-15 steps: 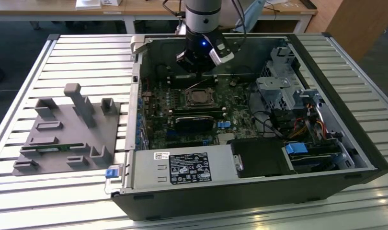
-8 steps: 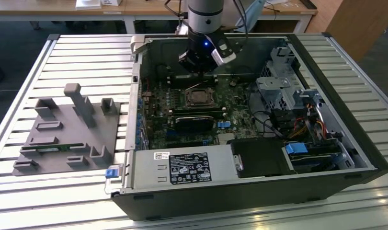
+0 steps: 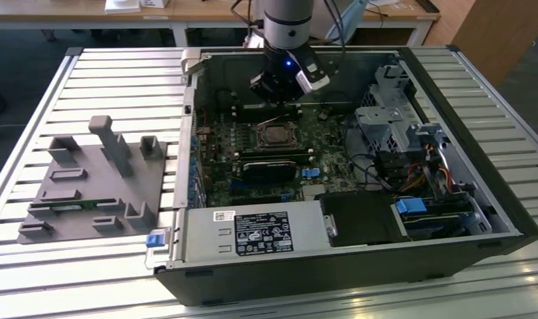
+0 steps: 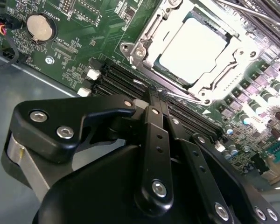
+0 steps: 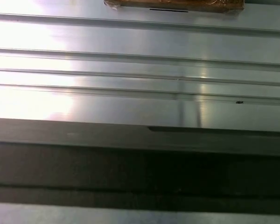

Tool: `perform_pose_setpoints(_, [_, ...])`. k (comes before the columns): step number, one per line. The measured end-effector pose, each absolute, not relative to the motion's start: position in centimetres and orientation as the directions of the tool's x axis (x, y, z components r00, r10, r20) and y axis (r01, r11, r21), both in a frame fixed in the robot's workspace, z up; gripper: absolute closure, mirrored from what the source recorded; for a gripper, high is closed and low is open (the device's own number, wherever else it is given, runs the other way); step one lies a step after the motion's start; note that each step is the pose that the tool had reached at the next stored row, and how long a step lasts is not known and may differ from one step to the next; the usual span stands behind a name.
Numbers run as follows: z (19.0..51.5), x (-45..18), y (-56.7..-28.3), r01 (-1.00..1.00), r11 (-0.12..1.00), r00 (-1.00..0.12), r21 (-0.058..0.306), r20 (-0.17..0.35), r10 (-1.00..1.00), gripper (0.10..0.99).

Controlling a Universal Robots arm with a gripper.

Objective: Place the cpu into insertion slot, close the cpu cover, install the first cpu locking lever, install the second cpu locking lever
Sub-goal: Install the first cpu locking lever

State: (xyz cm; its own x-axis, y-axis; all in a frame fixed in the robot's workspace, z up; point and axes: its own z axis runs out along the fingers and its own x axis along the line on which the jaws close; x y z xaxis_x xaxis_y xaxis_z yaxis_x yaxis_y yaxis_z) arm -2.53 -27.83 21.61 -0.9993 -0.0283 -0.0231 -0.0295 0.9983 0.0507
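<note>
Ribbed metal desk carries an open case, with a grey fixture at the case's 9 o'clock in the exterior view. On the green board the cpu sits in the slot (its metal top glares bright), and the cover lies down around it. The claw hangs above the board at 12 o'clock of the cpu, drawn narrow and holding nothing.
</note>
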Motion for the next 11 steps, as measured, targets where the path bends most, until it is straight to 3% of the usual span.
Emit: perform_pose_setpoints(11, [20.68, -1.94, -27.83, -0.029, 0.998, -0.999, 0.05, -0.023, -0.028, 0.965])
